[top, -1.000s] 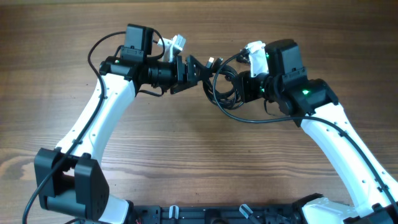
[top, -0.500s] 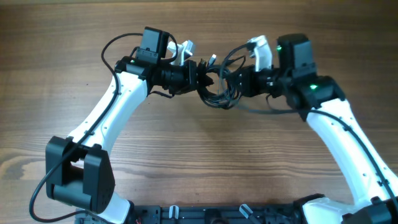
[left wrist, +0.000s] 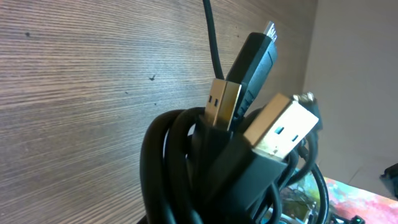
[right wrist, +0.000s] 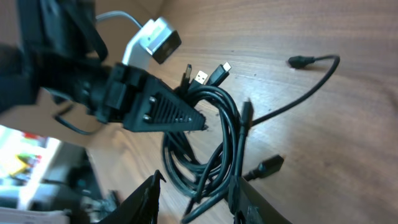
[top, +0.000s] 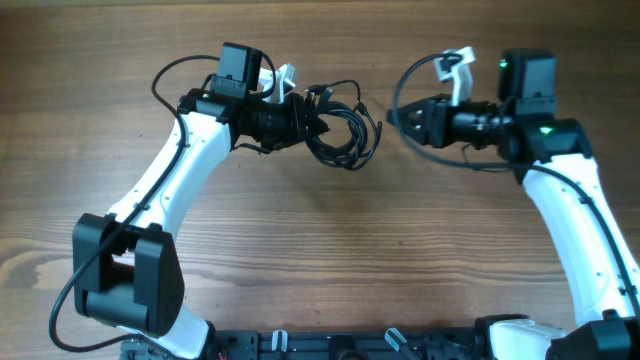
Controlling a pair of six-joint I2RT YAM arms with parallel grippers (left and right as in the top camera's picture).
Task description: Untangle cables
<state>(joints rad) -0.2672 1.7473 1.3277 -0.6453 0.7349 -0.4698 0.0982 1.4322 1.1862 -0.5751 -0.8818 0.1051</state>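
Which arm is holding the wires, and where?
The left end effector pinches the cables at the bundle's side, by the plugs. The right end effector holds nothing.

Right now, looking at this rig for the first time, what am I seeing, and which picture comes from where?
Two white robot arms work at a wooden table. The overhead view looks straight down on both; the other two views come from a camera on each wrist. The left end effector, a two-finger clamp, is shut on a tangled bundle of thin black cables. The left wrist view shows that bundle close up, with its metal USB plugs. The right end effector is open, holds nothing and is apart from the bundle; its view looks across at it.
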